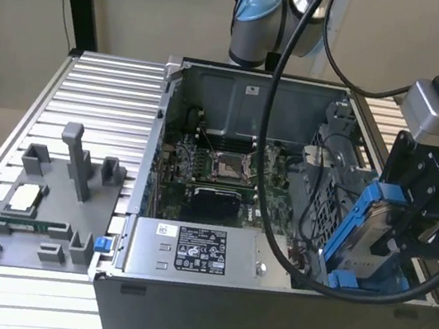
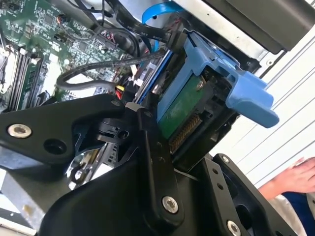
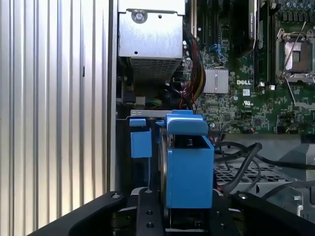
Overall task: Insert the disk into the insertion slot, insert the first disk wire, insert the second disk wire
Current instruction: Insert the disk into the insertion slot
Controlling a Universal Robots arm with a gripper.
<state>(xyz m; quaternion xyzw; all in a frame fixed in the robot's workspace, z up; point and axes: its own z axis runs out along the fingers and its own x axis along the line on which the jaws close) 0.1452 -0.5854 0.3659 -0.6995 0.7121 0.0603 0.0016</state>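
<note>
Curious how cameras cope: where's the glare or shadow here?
First wrist view: glare whitens the silver ribbed table. Second wrist view: the blue-framed silver hard drive is mostly in shadow. Exterior view: the open grey computer case is shadowed inside.

**Three cameras trained on one open computer**

The exterior camera is standing back and high, looking down into the open case (image 1: 261,321) on the slatted table (image 1: 98,87). Both wrist cameras are riding in close, peering past the blue-framed disk (image 3: 189,167) onto the motherboard (image 3: 246,98), which all three are sharing.
</note>
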